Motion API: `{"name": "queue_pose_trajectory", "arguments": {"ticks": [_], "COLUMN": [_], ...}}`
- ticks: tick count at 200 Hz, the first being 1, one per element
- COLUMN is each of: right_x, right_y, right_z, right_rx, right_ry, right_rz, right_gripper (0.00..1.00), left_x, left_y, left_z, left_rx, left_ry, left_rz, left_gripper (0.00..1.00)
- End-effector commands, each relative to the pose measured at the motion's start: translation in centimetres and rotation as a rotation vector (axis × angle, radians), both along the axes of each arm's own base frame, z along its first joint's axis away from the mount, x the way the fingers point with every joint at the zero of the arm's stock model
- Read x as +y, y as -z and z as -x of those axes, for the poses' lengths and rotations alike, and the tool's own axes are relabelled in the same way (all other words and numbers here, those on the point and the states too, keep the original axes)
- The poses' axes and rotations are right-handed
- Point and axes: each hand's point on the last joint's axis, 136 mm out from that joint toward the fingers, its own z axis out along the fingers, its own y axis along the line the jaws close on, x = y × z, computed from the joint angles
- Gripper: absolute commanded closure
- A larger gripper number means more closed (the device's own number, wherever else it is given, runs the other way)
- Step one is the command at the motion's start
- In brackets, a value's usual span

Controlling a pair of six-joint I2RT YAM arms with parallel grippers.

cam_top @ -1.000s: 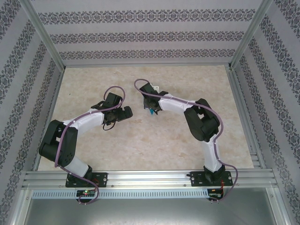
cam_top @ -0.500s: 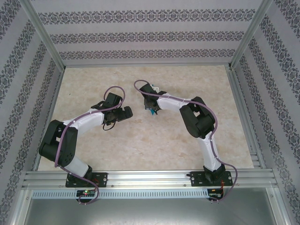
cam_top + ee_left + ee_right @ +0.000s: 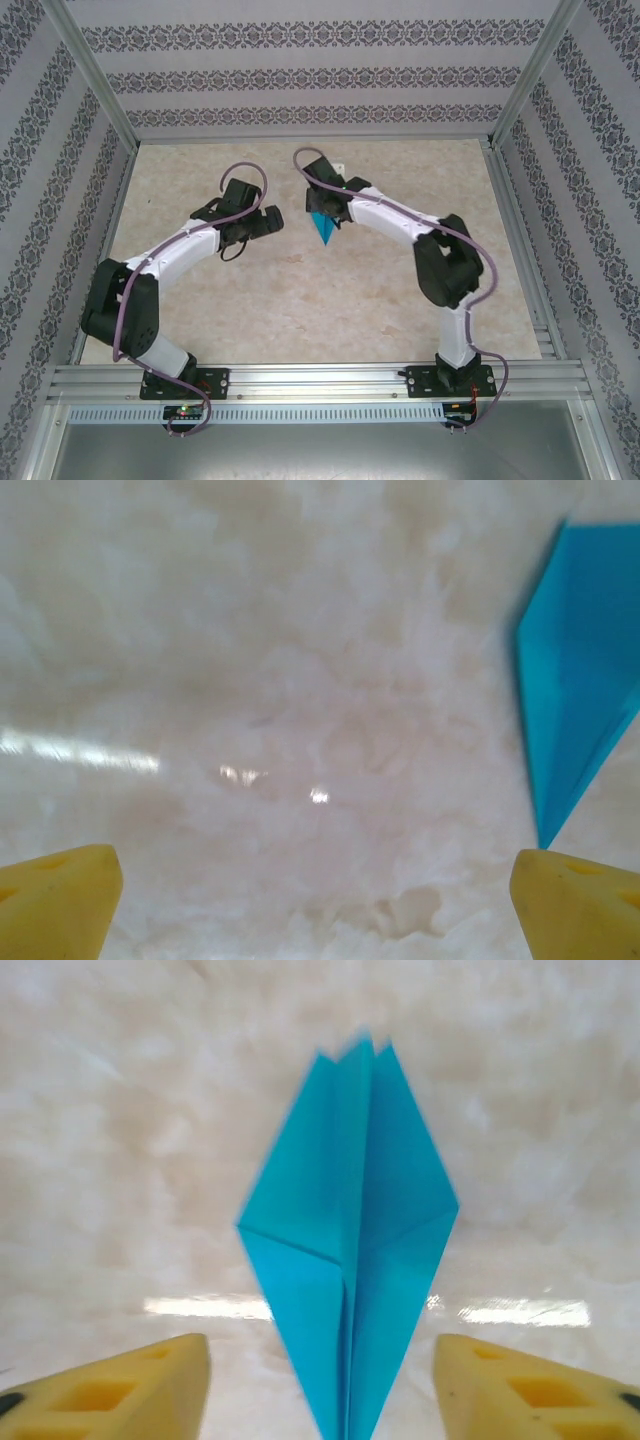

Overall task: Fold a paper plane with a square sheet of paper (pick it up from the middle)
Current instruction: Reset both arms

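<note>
1. Where the right pincer (image 3: 320, 1352) looks down, its two yellow fingers (image 3: 130, 1390) stand apart, with a gap on each side of the paper plane (image 3: 350, 1220). It is released and grips nothing.
2. That plane is a blue dart with a centre crease. Its narrow end runs between the fingers and its split end points away from them. Its edges are slightly blurred, and I cannot tell whether it lies flat.
3. The left pincer (image 3: 315, 870) is spread wide and empty, its fingers at the bottom corners of its own view. The plane's tip comes near the one on the right.
4. Seen from above, the plane lies under the right pincer, its tip sticking out on the near side, towards the far middle of the table (image 3: 300, 310).
5. The tabletop is pale beige, marbled and glossy, with streaks of reflected light.
6. Around it stand walls (image 3: 300, 80) papered in bands of grey-purple floral pattern, with aluminium posts (image 3: 90, 70) at the corners. A metal rail (image 3: 320, 378) along the near edge carries both arm bases.
</note>
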Motion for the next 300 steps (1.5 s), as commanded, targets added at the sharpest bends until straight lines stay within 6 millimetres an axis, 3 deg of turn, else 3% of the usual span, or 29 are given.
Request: {"name": "queue_pose_trajectory", "arguments": {"ticks": [1,19,37,50,78,93,116,153,211,300], "right_x": [-2.7,-6.2,-10.9,-14.6,-22.6,-26.2,-29.6,-31.5,-29.8,-30.3], "right_y": [-6.7,-9.7,-11.7,-12.7,-11.7,-9.8,-5.8,-1.0,-1.1,0.8], "right_z": [0.5,1.2,2.4,3.4,5.6,6.5,7.0,7.0,4.0,3.9], "right_rx": [-0.139,-0.239,-0.338,-0.398,-0.452,-0.47,-0.514,-0.52,-0.591,-0.646], "right_ry": [0.028,0.08,0.161,0.234,0.393,0.449,0.442,0.42,0.273,0.228], "right_rz": [-0.017,0.008,0.06,0.097,0.217,0.285,0.343,0.342,0.311,0.196], "right_gripper": [0.31,0.21,0.03,0.02,0.02,0.02,0.02,0.02,0.02,0.02], "left_x": [3.0,5.3,8.3,10.7,15.5,17.3,18.6,18.4,15.0,13.9], "left_y": [-4.6,-6.7,-8.1,-8.4,-7.4,-6.6,-5.5,-4.0,-2.9,1.5], "left_z": [-1.7,-2.1,-1.8,-1.1,1.2,2.3,3.4,2.7,-0.1,-2.7], "left_rx": [-0.153,-0.242,-0.316,-0.352,-0.384,-0.397,-0.441,-0.572,-0.747,-0.697], "left_ry": [-0.043,-0.082,-0.153,-0.218,-0.37,-0.403,-0.389,-0.287,-0.031,0.078], "left_rz": [-0.104,-0.166,-0.239,-0.313,-0.477,-0.531,-0.605,-0.504,-0.414,-0.384], "left_gripper": [0.0,0.0,0.0,0.0,0.0,0.0,0.0,0.0,0.0,0.0]}}
